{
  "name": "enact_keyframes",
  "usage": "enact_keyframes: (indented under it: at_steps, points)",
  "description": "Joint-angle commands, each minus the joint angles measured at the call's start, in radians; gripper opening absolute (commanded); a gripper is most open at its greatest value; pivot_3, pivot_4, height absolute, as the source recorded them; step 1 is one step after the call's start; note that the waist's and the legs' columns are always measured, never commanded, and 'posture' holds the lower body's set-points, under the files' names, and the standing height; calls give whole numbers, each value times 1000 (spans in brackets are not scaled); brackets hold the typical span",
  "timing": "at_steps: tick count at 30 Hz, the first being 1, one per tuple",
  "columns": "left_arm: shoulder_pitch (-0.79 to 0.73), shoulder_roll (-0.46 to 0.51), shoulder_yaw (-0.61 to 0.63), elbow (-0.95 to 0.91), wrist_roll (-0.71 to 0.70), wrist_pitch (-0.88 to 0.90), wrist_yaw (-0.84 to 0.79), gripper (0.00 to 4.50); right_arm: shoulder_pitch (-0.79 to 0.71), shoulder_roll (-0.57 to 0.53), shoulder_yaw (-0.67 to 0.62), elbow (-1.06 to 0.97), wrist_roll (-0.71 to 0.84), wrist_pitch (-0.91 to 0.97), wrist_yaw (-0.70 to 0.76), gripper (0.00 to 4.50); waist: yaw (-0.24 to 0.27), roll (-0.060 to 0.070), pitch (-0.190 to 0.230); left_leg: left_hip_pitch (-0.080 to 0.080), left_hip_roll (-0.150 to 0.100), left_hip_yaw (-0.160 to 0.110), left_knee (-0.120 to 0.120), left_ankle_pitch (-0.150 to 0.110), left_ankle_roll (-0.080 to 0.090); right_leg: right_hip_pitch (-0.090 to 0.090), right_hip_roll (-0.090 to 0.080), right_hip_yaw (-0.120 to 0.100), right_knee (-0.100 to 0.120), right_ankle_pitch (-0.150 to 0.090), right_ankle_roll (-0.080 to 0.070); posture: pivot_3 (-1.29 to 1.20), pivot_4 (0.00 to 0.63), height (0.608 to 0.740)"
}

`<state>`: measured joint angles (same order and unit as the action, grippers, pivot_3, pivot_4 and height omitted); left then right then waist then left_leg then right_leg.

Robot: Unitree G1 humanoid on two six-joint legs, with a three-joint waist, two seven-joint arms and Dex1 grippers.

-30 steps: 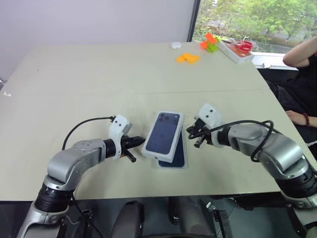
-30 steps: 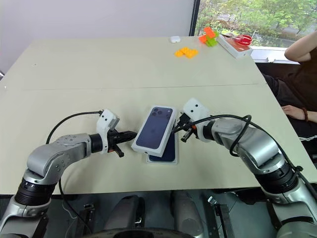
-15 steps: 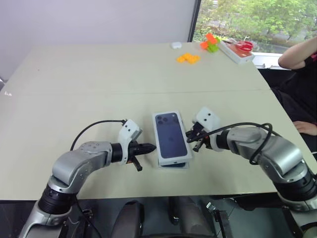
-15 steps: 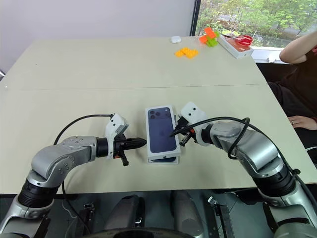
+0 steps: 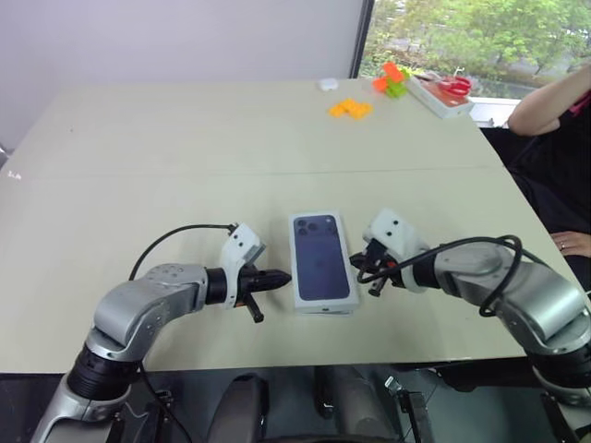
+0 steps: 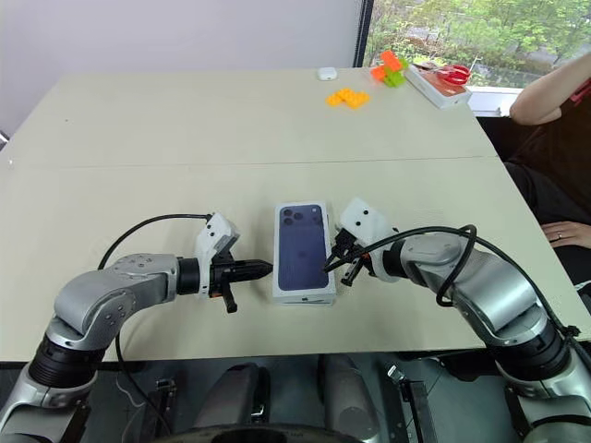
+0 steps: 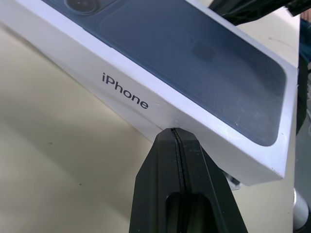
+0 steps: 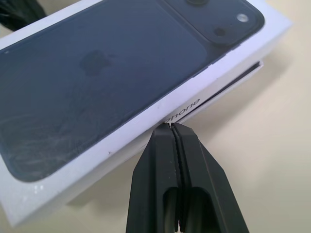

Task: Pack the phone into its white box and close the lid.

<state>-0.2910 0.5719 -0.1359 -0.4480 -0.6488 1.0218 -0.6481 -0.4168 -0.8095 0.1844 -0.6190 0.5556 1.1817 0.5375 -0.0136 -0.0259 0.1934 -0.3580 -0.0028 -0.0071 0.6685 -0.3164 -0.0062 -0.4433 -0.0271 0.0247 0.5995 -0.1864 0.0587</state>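
1. The lid (image 5: pixel 322 260), a shallow white cardboard cover with a dark phone picture printed on its top, lies over the white box (image 8: pixel 233 82). It sits between the two claws on the beige table (image 5: pixel 185 166). The phone itself is hidden under the lid.
2. The left gripper (image 5: pixel 279 276) has its two black fingers pressed together, holding nothing, with the tip touching the lid's long side wall.
3. The right gripper (image 5: pixel 362 269) is likewise pinched together and empty, its tip against the opposite long wall.
4. Just past the right tip a thin edge of the box peeks out below the lid, so the lid looks not fully seated.
5. Risk: uneven sideways pushes could skew or slide the lid instead of seating it.
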Motion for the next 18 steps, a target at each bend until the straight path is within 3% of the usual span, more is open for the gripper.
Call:
enact_keyframes:
  at_steps: [1,18]
  points:
    - [-21,-14,-6,-37,-14,-23,-18,0,1,9,-1,-70,37,-3,38,43,0,0,0,0,0,0,0,0,0,0,0,0,0,0,0,0,150,740]
    - [-16,-4,-16,-42,-6,-23,-30,0,22,4,3,-75,25,-3,54,43,0,0,0,0,0,0,0,0,0,0,0,0,0,0,0,0,150,740]
